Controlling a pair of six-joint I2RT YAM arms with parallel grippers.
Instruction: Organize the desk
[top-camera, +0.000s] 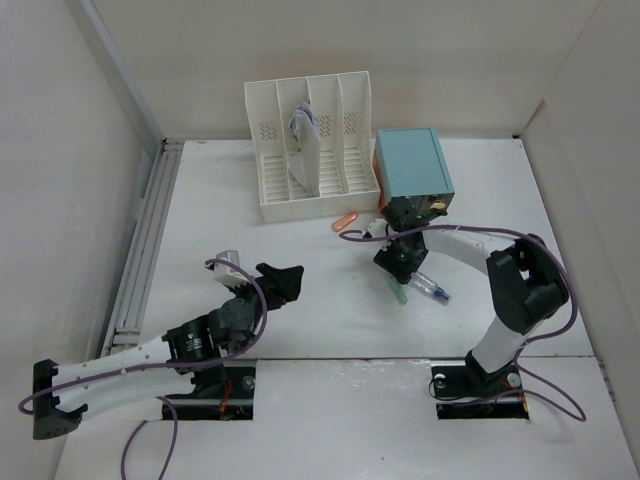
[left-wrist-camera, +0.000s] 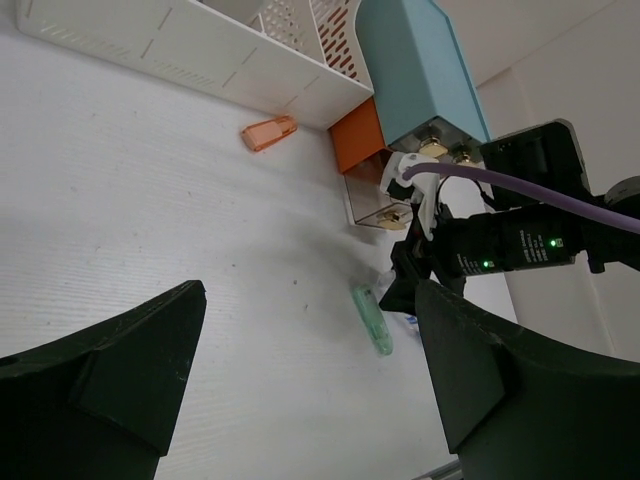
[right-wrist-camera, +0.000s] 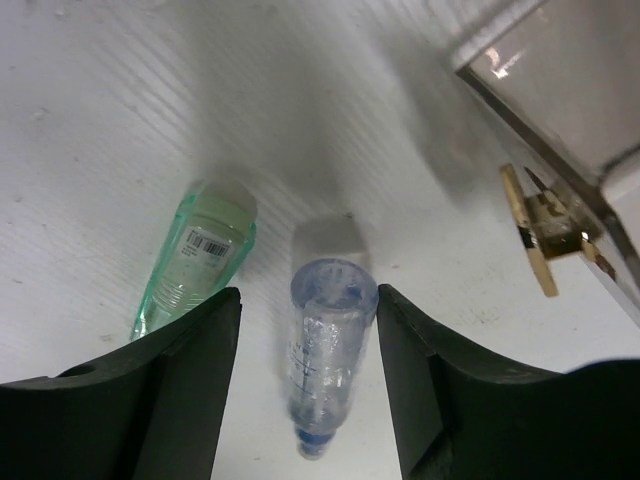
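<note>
Worktop (top-camera: 330, 325): wide, flat, matte white, fills the floor of a white-walled enclosure and carries everything. Up close its surface shows fine parallel ribbing. Grey metal rails (top-camera: 145, 240) run along its left edge. Clear bottle (right-wrist-camera: 325, 350) lies flat on it right of centre: transparent plastic, bluish tint, round, printed graduations. Green bottle (right-wrist-camera: 195, 255) just beside it, also flat: translucent, tapered, white barcode label. Right fingers (top-camera: 408, 272): black, spread apart, one on each side of the clear bottle; can't tell if they touch it. Left fingers (top-camera: 290, 283): black, wedge-shaped, wide apart, nothing between them, over bare worktop left of centre. Orange piece (left-wrist-camera: 268, 132): small, translucent, tapered, lying alone in front of the rack. Rack (top-camera: 310, 140) at the far edge: white plastic, upright slots, perforated dividers, with a white item (top-camera: 303, 125) leaning in one slot. Teal box (top-camera: 412, 163) touching or just beside the rack's right end: smooth, rectangular. Orange lower casing shows along its left side, clear drawer sticks out of its front, glossy and see-through. Brass knob (right-wrist-camera: 550, 235) on the clear drawer's front.
</note>
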